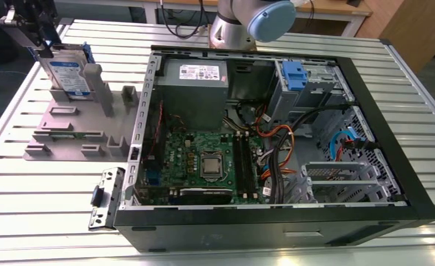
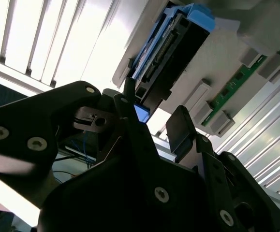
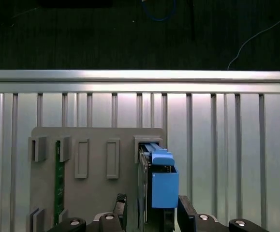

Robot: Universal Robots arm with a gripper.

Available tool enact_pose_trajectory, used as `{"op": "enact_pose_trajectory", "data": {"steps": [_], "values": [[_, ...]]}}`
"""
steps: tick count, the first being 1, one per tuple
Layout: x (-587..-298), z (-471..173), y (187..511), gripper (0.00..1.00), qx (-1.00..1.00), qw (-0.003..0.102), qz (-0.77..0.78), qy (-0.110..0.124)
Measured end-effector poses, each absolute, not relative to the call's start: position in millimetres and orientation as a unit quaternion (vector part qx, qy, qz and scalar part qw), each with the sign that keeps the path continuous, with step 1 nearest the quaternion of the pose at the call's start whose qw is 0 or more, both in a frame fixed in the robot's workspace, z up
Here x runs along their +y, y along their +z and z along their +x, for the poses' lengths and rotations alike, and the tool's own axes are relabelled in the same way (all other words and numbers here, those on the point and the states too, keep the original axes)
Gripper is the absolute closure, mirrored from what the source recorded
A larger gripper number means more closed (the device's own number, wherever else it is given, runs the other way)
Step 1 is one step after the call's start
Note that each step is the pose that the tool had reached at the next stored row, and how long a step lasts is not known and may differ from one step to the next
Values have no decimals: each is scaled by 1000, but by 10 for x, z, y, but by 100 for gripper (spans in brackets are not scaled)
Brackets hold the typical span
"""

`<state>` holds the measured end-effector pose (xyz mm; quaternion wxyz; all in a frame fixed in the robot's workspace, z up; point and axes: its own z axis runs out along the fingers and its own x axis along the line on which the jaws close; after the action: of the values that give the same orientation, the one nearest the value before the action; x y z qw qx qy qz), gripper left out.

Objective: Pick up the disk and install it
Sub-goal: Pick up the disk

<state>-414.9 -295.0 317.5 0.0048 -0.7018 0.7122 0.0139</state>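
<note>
First wrist view puts the gripper [image 3: 153, 201] nearest, its two dark fingers [image 3: 121, 205] spread apart and standing on either side of the disk [image 3: 163, 186], gripping nothing; a sliver of space shows on one side, while the other finger sits right beside the blue bracket, and contact there cannot be told. The disk stands on edge in a slot of a grey holder [image 3: 96, 140], with a green circuit strip [image 3: 59, 179] in another slot well apart from it. The holder lies on a slatted metal table [image 3: 227, 145]. In the exterior view the gripper [image 1: 40, 39] hangs over the upright disk [image 1: 68, 72] at that view's left, and an open computer case [image 1: 394, 166] lies on the table toward its right, the arm's base [image 1: 239, 22] beyond it.
</note>
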Motion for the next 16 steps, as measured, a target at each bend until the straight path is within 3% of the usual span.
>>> {"op": "enact_pose_trajectory", "data": {"steps": [16], "values": [[-2874,-4233,3073,47,703,5,-711,14]]}}
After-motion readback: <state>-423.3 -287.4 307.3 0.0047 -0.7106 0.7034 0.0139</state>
